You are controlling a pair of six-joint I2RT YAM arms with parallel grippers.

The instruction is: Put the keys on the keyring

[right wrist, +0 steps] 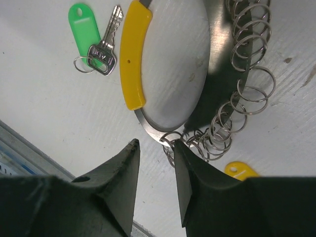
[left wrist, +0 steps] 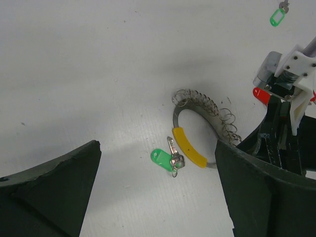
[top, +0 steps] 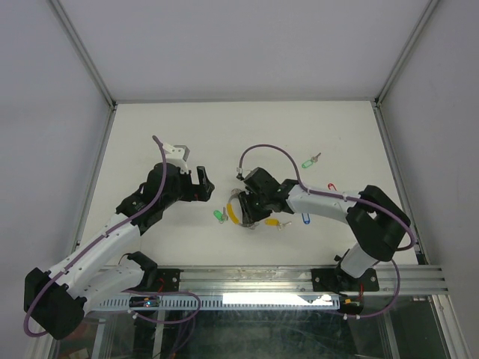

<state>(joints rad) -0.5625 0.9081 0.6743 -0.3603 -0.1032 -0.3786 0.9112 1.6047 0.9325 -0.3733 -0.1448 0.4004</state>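
Observation:
The keyring (top: pixel 236 207), a metal band with a yellow segment (right wrist: pixel 134 59) and many small coiled rings (right wrist: pixel 247 79), lies at the table's middle. A green-tagged key (top: pixel 219 215) lies loose just left of it and also shows in the left wrist view (left wrist: pixel 165 159) and the right wrist view (right wrist: pixel 84 24). My right gripper (top: pixel 245 212) hovers low over the ring's near edge, its jaws slightly apart, with the band just beyond the fingertips (right wrist: pixel 131 148). My left gripper (top: pixel 202 184) is wide open and empty, left of the ring. A yellow-tagged key (top: pixel 273 222) lies by the right gripper.
A second green-tagged key (top: pixel 309 161) lies at the back right. A red-tagged key (top: pixel 331 185) and a blue-tagged key (top: pixel 305 218) lie beside the right forearm. A metal rail (top: pixel 299 278) runs along the table's near edge.

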